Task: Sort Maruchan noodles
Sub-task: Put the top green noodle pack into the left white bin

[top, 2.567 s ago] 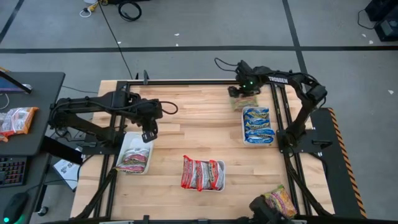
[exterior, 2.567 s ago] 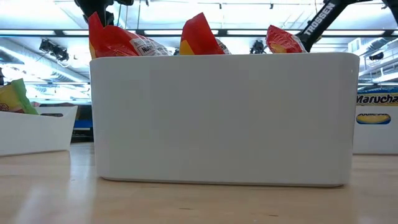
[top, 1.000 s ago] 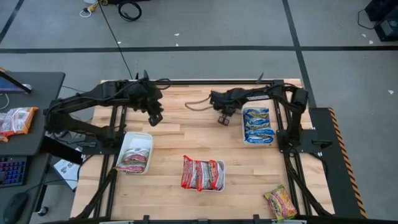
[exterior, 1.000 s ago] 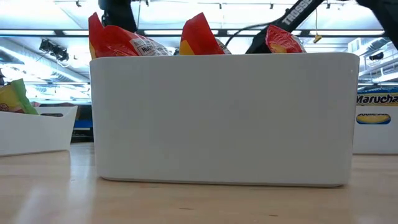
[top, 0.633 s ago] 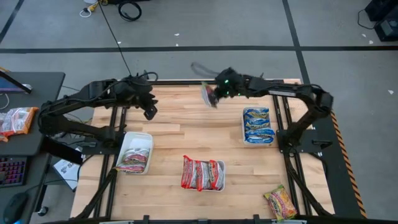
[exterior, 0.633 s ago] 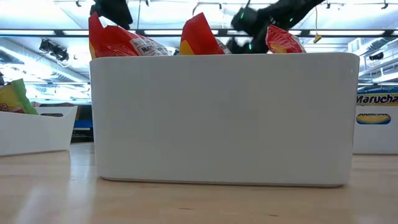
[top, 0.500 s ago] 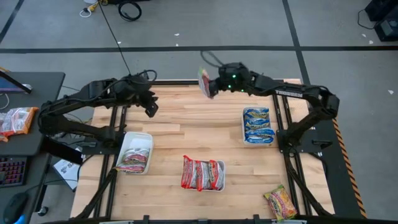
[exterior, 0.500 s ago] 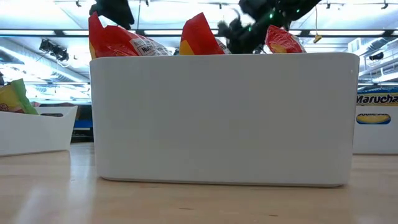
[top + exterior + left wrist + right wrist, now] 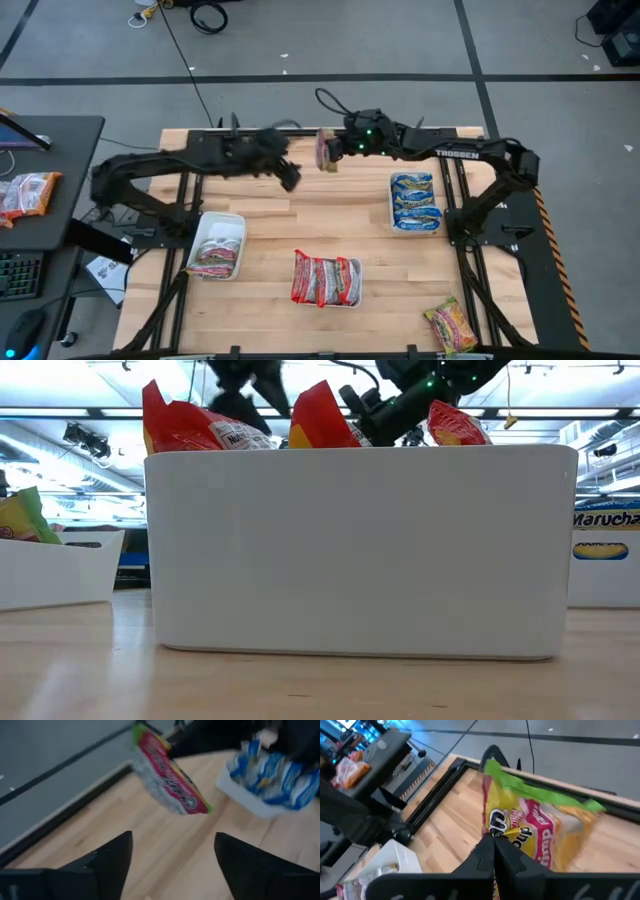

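A yellow, pink and green Maruchan noodle packet [image 9: 540, 827] hangs in the air over the far middle of the table [image 9: 300, 215], with my right gripper [image 9: 493, 840] shut on it. In the high view the packet [image 9: 325, 150] shows edge-on. My left gripper [image 9: 172, 865] stands open just left of the packet [image 9: 167, 775], pointing down past its near side with nothing between its fingers. In the high view my left gripper [image 9: 290, 178] is beside the packet. Other noodle packets lie in three white trays. My right gripper pinches the packet by one edge [image 9: 496, 831] between its two fingers. The fingers reach in from the table's right, slanting a little down. The packet stands out beyond the fingertips on its edge, lifted clear of the table.
A left tray [image 9: 232, 222] holds yellow-green packets, a near-middle tray [image 9: 356, 285] red ones, a right tray [image 9: 392, 205] blue ones. A loose yellow packet [image 9: 450, 325] lies at the near right corner. In the low view the middle tray [image 9: 360, 550] fills the foreground.
My right gripper has risen from the table with the packet, gone toward the far edge and left, and rolled, so the packet now stands on edge in the air. My left gripper has swung toward the table's right, up to the packet.
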Action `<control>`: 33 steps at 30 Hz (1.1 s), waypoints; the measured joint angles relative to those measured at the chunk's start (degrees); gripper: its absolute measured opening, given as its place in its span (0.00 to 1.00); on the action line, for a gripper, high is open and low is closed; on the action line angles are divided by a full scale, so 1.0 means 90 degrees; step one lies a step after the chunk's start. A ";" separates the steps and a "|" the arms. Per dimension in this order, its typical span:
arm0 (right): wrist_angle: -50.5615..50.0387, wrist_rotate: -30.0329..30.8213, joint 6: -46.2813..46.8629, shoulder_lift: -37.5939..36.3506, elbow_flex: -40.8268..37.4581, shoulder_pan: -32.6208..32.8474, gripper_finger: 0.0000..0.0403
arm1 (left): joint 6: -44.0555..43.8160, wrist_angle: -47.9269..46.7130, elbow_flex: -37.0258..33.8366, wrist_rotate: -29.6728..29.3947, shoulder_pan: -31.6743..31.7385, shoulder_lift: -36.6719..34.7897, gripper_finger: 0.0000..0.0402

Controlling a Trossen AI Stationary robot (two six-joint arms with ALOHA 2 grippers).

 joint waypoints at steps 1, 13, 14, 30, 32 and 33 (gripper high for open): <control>-0.0014 -0.0004 0.0001 0.0019 0.0000 0.0052 0.01 | -0.0022 0.0014 0.0000 -0.0026 -0.0097 0.0190 0.73; -0.0094 0.0050 -0.0006 -0.0024 0.0000 0.0402 0.01 | -0.0983 0.1377 -0.0002 -0.0328 -0.0671 0.1166 0.78; -0.0109 0.0045 -0.0009 -0.0024 0.0000 0.0423 0.01 | -0.1084 0.1380 -0.0021 -0.0388 -0.0643 0.1162 0.78; -0.0372 -0.0217 0.0045 -0.0016 0.0000 0.0583 0.01 | -0.3224 0.4453 -0.2064 -0.0999 -0.0665 0.1085 0.78; -0.0414 -0.0214 0.0118 -0.0002 0.0000 0.0582 0.01 | -0.3141 0.4500 -0.2062 -0.1144 -0.0626 0.1085 0.78; -0.0466 -0.0189 0.0163 -0.0002 0.0000 0.0583 0.01 | -0.3097 0.4476 -0.2062 -0.1173 -0.0591 0.1088 0.78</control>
